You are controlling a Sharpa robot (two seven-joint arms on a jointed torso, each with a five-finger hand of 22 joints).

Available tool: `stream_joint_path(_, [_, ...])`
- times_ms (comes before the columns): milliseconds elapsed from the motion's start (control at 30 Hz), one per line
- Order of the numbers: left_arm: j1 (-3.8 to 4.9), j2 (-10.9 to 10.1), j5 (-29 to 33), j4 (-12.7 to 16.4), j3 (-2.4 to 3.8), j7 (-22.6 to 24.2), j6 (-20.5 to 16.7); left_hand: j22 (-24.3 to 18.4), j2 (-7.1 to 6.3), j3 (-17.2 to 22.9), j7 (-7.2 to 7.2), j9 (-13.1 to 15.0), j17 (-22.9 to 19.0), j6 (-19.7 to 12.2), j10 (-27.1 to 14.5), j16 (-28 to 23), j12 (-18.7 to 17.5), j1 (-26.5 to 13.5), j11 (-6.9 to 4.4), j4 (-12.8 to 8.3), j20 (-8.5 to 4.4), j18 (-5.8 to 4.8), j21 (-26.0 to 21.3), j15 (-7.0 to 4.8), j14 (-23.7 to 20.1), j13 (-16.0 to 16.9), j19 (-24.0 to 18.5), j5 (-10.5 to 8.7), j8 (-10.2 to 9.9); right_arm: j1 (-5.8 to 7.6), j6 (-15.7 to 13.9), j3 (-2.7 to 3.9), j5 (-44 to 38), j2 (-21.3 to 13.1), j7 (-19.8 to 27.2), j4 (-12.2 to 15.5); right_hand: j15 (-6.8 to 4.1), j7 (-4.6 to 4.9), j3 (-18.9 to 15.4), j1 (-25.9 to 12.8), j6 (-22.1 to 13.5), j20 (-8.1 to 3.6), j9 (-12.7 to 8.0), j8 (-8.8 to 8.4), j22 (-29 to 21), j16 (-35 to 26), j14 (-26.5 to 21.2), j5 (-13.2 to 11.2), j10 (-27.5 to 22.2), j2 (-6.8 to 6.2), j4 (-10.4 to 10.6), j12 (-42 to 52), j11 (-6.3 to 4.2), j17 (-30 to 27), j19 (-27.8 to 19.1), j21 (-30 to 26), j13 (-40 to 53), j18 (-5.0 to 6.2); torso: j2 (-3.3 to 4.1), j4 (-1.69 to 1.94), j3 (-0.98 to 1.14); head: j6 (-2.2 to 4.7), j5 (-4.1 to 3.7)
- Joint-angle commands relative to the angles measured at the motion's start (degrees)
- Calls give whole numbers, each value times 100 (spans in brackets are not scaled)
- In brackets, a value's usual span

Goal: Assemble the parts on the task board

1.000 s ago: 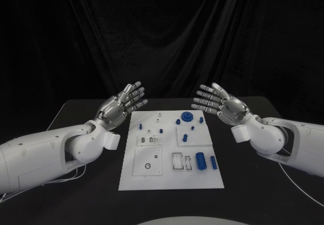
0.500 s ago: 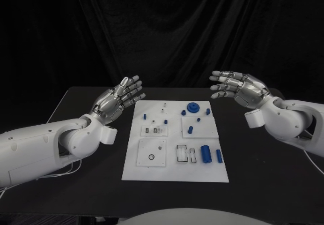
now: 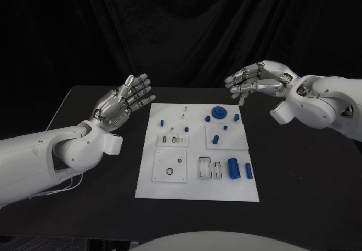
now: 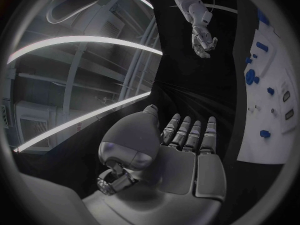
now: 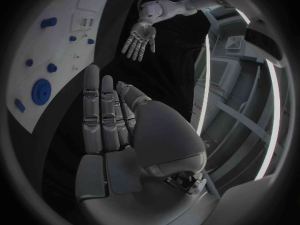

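Black table [image 3: 302,172] is carrying the board [image 3: 198,192] between both empty hands: open left hand [image 3: 121,104], partly closed right hand [image 3: 256,81]. Right hand has seemingly started reaching for a part [image 3: 233,168].

The left hand [image 3: 121,103], silver and many-fingered, is raised above the black counter [image 3: 302,172] on its white left arm [image 3: 53,151], fingers straight, close together and slightly fanned, palm turned inward; it holds nothing. The right hand [image 3: 260,79], also silver, hangs about as high above the counter's far edge on the white right arm [image 3: 324,104], its fingers bent downward and apart, empty. The two hands are well apart.
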Motion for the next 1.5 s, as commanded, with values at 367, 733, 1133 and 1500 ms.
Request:
stream_joint_path(367, [41,-104,7,122,1,977,73,-23,-14,183,164,-4,-26,14,-219,-8,-134,-56,-203,-20,76,60,-8,68,-45,-43,-35,89,-4,106,-1146,2,-3823,179,-945,141,-174,-18,1361,-442,617,8,196,-603,5282,5037,1405,-259,1459,-821,749,-1191,-218,4845,281,4120,44,-485,349,149,-149,187,-134])
stream_joint_path(733, [43,-173,8,285,1,997,38,-39,-23,266,182,-5,-50,24,-352,-46,-240,-33,-305,-36,69,53,-29,65,-124,-60,-74,183,-20,101,-1130,1,-6510,287,-1851,338,-210,-239,1265,-687,287,-36,162,-981,5897,5709,1872,-502,1195,-1040,1063,-1584,-150,5978,1057,4424,25,-616,521,196,-223,339,-195])
stream_joint_path(1133, [43,-225,156,395,1,1004,28,-72,-32,311,202,0,-114,62,-403,-215,-266,-26,-294,-42,17,85,-91,-57,-425,-63,-179,208,-33,13,-1063,1,-7343,374,-2109,384,-324,-309,1201,-703,187,-150,147,-1136,5802,5569,1812,-583,1166,-1164,1129,-1689,-210,5664,1029,4335,44,-598,546,197,-231,310,-211])
stream_joint_path(1500, [43,-270,190,450,1,986,33,-87,-31,335,222,4,-117,99,-397,-232,-249,2,-260,-63,-1,98,-125,-99,-461,-60,-233,273,-30,-77,-1027,1,-7429,469,-2175,293,-345,-310,1016,-772,253,-177,173,-1169,5752,5465,1797,-896,1191,-1177,1244,-1708,-224,5480,1042,4275,65,-591,583,195,-227,302,-249])
